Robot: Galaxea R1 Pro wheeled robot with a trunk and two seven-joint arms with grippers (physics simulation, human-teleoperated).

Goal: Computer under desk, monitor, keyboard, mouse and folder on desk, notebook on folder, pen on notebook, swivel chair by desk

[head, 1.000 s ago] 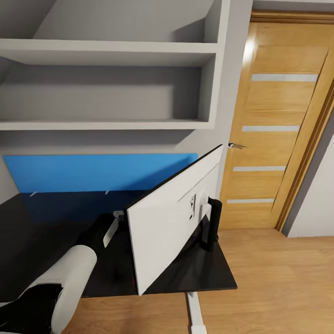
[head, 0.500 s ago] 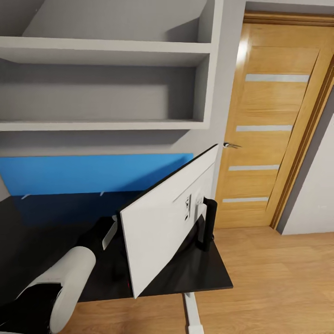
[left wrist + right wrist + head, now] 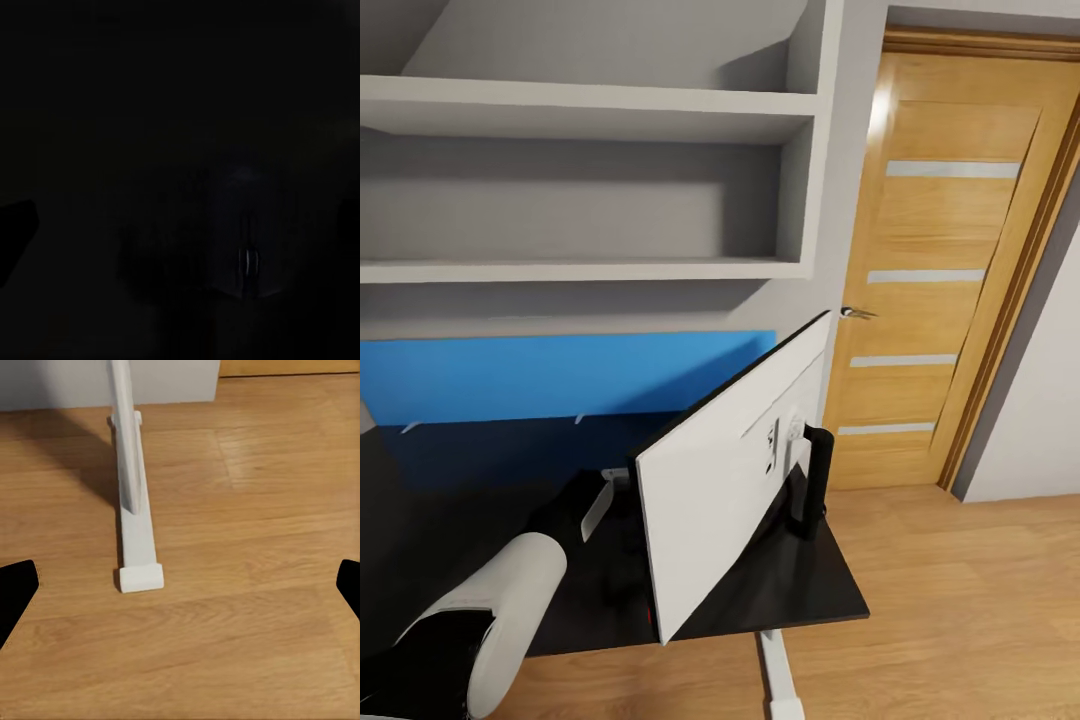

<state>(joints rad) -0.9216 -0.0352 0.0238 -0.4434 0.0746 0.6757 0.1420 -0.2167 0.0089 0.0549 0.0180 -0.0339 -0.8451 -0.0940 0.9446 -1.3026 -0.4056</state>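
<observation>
The monitor (image 3: pixel 725 470) stands on the right end of the black desk (image 3: pixel 460 490), its white back and black stem (image 3: pixel 815 480) turned toward me. My left arm (image 3: pixel 510 600) reaches over the desk to the screen's near edge, where the hand is partly hidden. In the very dark left wrist view, a dark mouse (image 3: pixel 247 255) with a pale scroll wheel lies ahead of my left gripper (image 3: pixel 180 225), which looks open. My right gripper (image 3: pixel 180 585) hangs open above the wood floor, in front of the desk's white foot (image 3: pixel 135 547). The keyboard, folder, notebook, pen, computer and swivel chair are out of view.
A bright blue back panel (image 3: pixel 560 375) runs along the desk's far side, below grey wall shelves (image 3: pixel 590 190). A wooden door (image 3: pixel 950 280) stands to the right. The desk's white pedestal leg (image 3: pixel 780 670) drops to wood floor (image 3: pixel 960 610) beside the desk end.
The head view has shifted a little, sliding the door and shelves leftward. The monitor's near lower corner sits slightly further right than half a second ago. My left arm holds the same pose.
</observation>
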